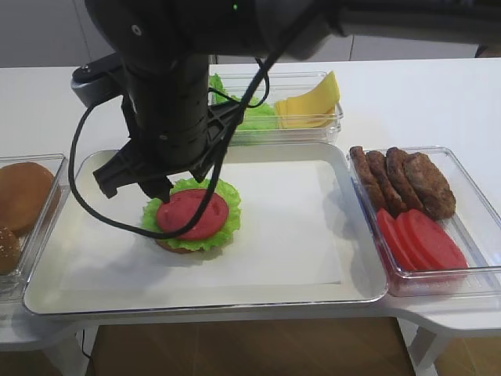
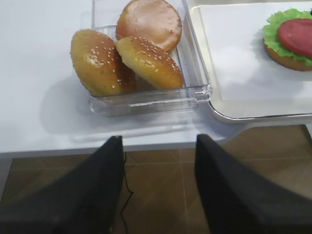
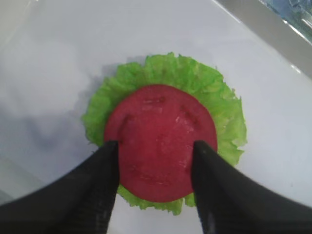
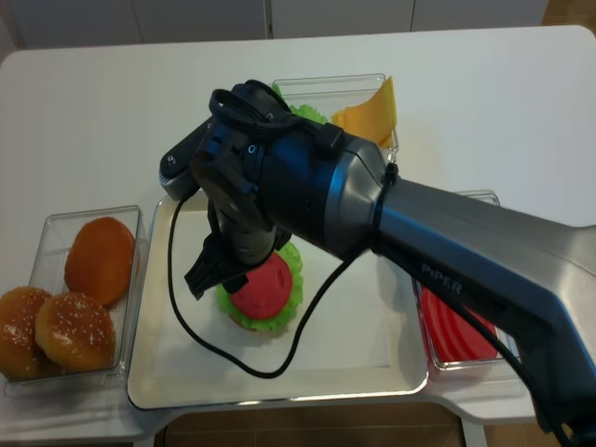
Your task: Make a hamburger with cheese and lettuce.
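From above, the right end effector hides part of the hamburger on the white tray; its wrist view shows the fingers spread, straddling the red slice without gripping. The left end effector, fingers apart and empty, appears only in its own view, beside the counter's bun bin. Cheese and spare lettuce share the rear bin.

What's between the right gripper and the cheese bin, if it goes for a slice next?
Nothing visible. The right gripper hangs open over the hamburger on the tray. The cheese sits in the bin behind the tray, uncovered, lettuce beside it.
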